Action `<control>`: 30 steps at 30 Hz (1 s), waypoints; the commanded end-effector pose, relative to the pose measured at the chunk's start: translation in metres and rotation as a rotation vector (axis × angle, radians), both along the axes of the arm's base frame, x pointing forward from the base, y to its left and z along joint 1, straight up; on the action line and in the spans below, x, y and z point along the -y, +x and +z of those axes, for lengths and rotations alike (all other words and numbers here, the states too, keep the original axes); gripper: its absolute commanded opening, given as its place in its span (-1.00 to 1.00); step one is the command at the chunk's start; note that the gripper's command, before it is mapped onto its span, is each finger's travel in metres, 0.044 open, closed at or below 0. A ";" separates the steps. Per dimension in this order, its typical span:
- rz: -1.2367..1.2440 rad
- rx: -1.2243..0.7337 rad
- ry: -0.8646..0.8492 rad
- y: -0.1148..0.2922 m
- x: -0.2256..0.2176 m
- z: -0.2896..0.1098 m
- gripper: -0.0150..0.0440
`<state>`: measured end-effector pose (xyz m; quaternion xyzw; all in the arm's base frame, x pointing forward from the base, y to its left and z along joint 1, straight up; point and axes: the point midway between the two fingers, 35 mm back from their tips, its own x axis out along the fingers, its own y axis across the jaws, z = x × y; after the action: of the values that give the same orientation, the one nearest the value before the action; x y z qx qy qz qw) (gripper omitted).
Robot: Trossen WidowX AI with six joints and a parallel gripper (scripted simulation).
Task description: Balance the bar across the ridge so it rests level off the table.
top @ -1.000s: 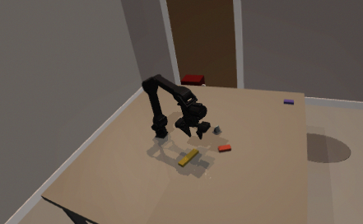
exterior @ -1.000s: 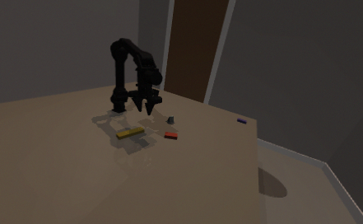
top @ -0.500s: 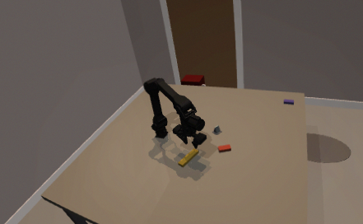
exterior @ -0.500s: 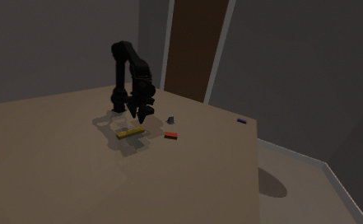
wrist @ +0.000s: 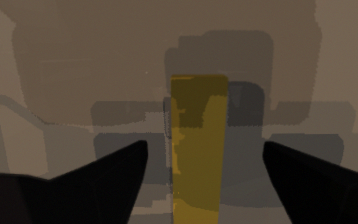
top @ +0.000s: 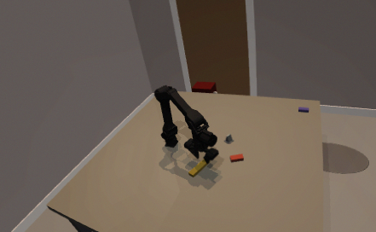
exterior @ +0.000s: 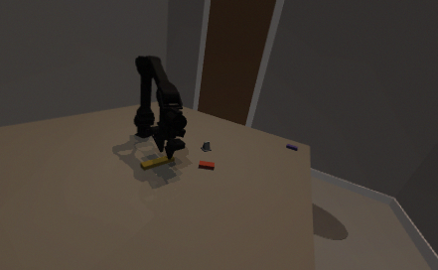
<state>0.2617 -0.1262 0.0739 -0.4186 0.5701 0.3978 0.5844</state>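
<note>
Flat tan worktop (top: 263, 196) showing smooth, matt, no grain, soft shadows lying on it. Yellow rectangular bar (wrist: 198, 150) looking smooth, matt, plastic-like, faint mottled shading along face. Black end effector (wrist: 203, 186) fingers appearing matt black, no glints. Black jointed arm (top: 182, 112) showing same dull dark finish. Small grey ridge block (top: 228, 138) looking matt. Red flat block (top: 236, 158) and purple flat block (top: 303, 109) showing plain matt colour.
</note>
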 end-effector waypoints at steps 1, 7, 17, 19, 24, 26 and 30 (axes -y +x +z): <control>-0.005 -0.009 0.001 -0.002 0.000 -0.008 0.58; -0.005 -0.009 0.001 -0.002 0.000 -0.018 0.58; -0.005 -0.009 0.001 -0.002 0.000 -0.027 0.58; -0.005 -0.009 0.001 -0.002 0.000 -0.027 0.58; -0.005 -0.009 0.001 -0.002 0.000 -0.027 0.58; -0.005 -0.009 0.001 -0.002 0.000 -0.027 0.58; -0.005 -0.009 0.001 -0.002 0.000 -0.027 0.58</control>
<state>0.2603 -0.1256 0.0481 -0.4164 0.5715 0.4001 0.5830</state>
